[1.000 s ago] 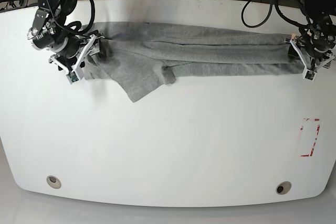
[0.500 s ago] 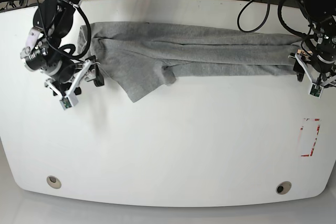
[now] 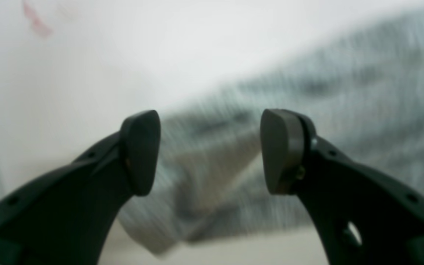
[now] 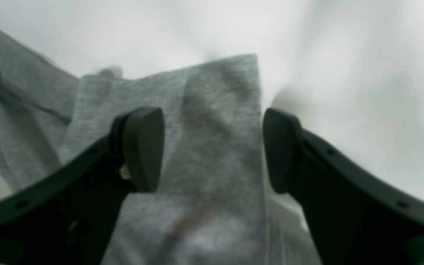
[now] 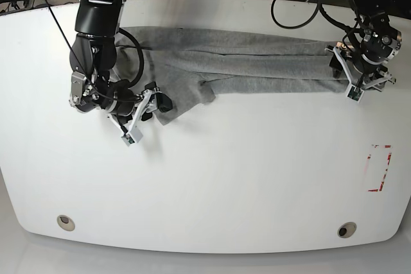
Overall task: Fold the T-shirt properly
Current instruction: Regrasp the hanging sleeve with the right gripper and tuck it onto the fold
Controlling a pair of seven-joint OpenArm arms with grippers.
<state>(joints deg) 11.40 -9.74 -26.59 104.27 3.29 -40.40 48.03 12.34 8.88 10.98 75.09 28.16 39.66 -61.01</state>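
both arms have shifted since a second ago: the right gripper (image 5: 153, 104) has swung in to the loose sleeve flap at left centre, the left gripper (image 5: 347, 72) up to the shirt's right end. both jaws stand wide, holding nothing. the t-shirt (image 5: 244, 62) lies in a long band across the white table (image 5: 225, 178) (soft, wrinkly heather-grey knit). next, i'd guess, each pinches its edge for another fold.

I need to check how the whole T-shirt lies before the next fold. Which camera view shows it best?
The base view: the T-shirt shows end to end, a long band across the table. The right wrist view gives only a blurred flap between open jaws; the left wrist view, a smeared end.
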